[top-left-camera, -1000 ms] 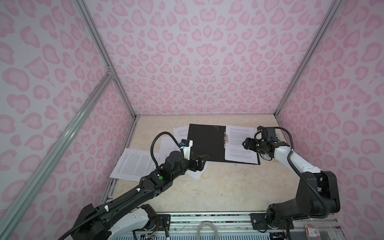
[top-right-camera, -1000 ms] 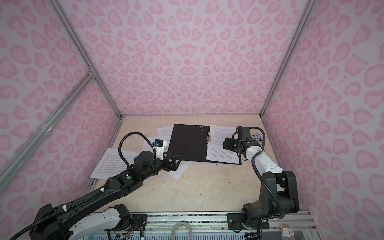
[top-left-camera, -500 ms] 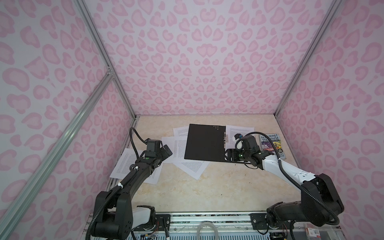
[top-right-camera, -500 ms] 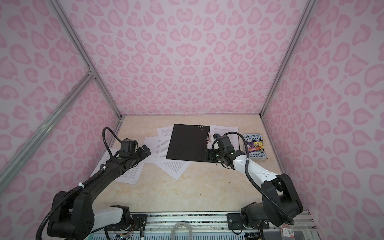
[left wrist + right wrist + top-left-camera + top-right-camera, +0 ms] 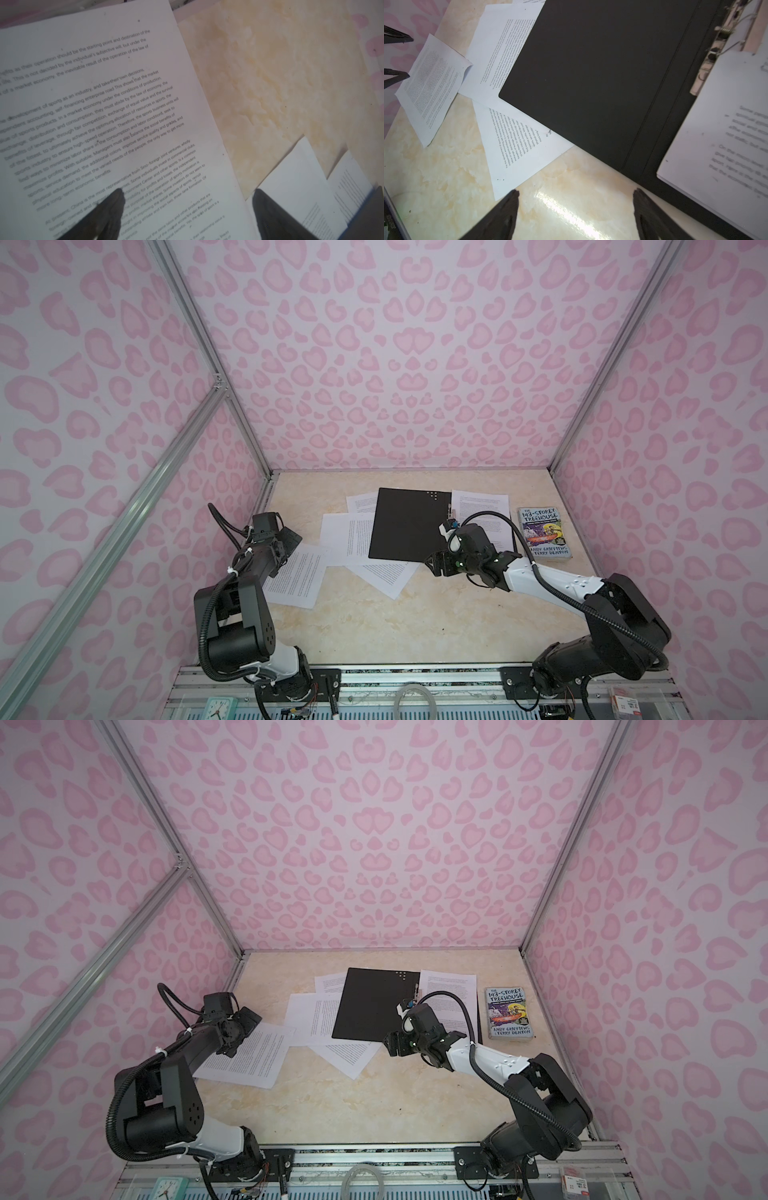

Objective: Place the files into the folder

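Left gripper (image 5: 188, 194), jaws apart, over a file (image 5: 99, 116), possibly in contact.

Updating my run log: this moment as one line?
folder: open, black inside up | files: some in folder, rest loose on table | left gripper: open over leftmost sheet | right gripper: open over table, empty

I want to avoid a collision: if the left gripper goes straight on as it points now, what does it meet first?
The left gripper would most likely meet the printed sheet below its open jaws; how high it hangs is unclear.
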